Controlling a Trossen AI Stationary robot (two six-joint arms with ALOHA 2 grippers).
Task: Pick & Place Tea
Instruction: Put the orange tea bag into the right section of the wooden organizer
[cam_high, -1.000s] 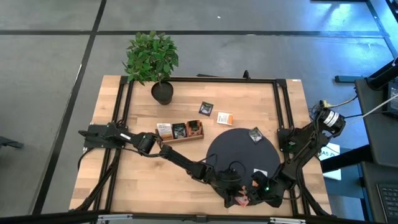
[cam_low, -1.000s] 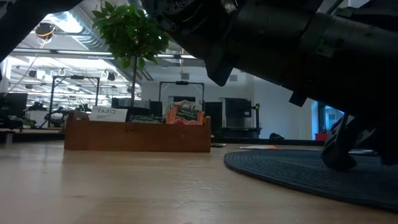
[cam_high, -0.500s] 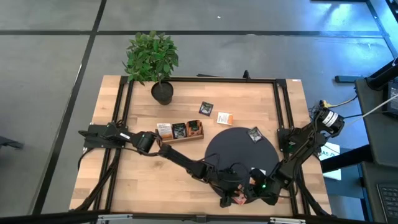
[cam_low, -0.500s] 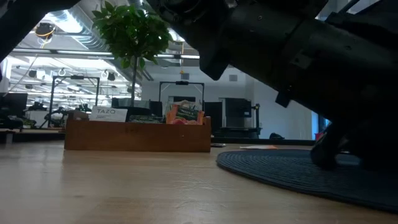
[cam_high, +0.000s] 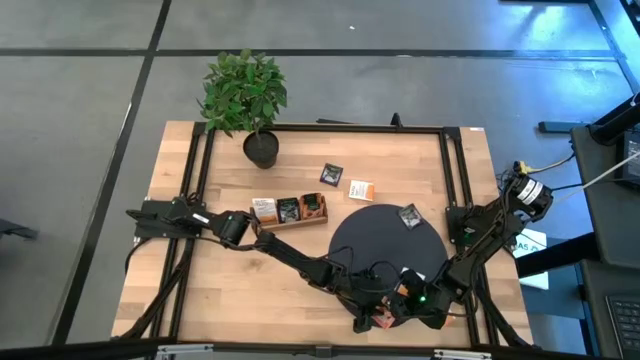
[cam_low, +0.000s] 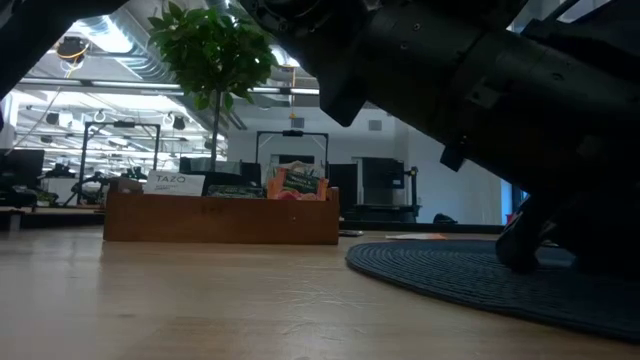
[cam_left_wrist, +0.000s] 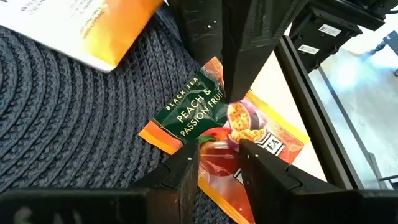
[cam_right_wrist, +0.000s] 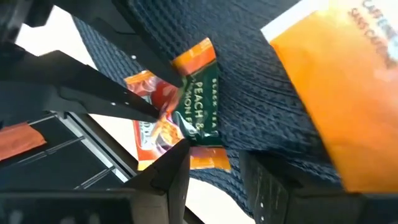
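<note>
A red-orange tea sachet with a dark green label (cam_left_wrist: 198, 107) (cam_right_wrist: 199, 112) (cam_high: 386, 320) sits at the near rim of the black round mat (cam_high: 370, 235). Both grippers meet over it. My left gripper (cam_left_wrist: 219, 165) (cam_high: 378, 316) reaches in from the table's left and is part open around it. My right gripper (cam_right_wrist: 214, 158) (cam_high: 404, 304) comes in from the right and is closing on it. A white and orange sachet (cam_left_wrist: 93, 31) (cam_right_wrist: 336, 93) lies flat on the mat just beyond them. My left gripper has the sachet's red fruit-printed part (cam_left_wrist: 217, 142) between its two fingers, slanting down from the table's left. The sachet's far orange corner (cam_left_wrist: 152, 134) rests on the mat's rim. My right gripper is closing on the orange strip at the end of the green label (cam_left_wrist: 215, 67) (cam_right_wrist: 208, 155), slanting down from the table's right. Its fingers (cam_left_wrist: 249, 56) stand on either face of that corner, opposite my left gripper.
A wooden tray (cam_high: 290, 210) with upright sachets stands left of the mat. A dark sachet (cam_high: 331, 174) and a white and orange one (cam_high: 361, 189) lie on the wood behind it. A grey sachet (cam_high: 410, 216) lies on the mat's far side. A potted plant (cam_high: 250, 100) stands far left.
My right gripper has swung a little toward the table's left, closing in on the red-orange sachet at the mat's near rim. My left gripper has moved a little lower and sideways and turned slightly at the wrist.
</note>
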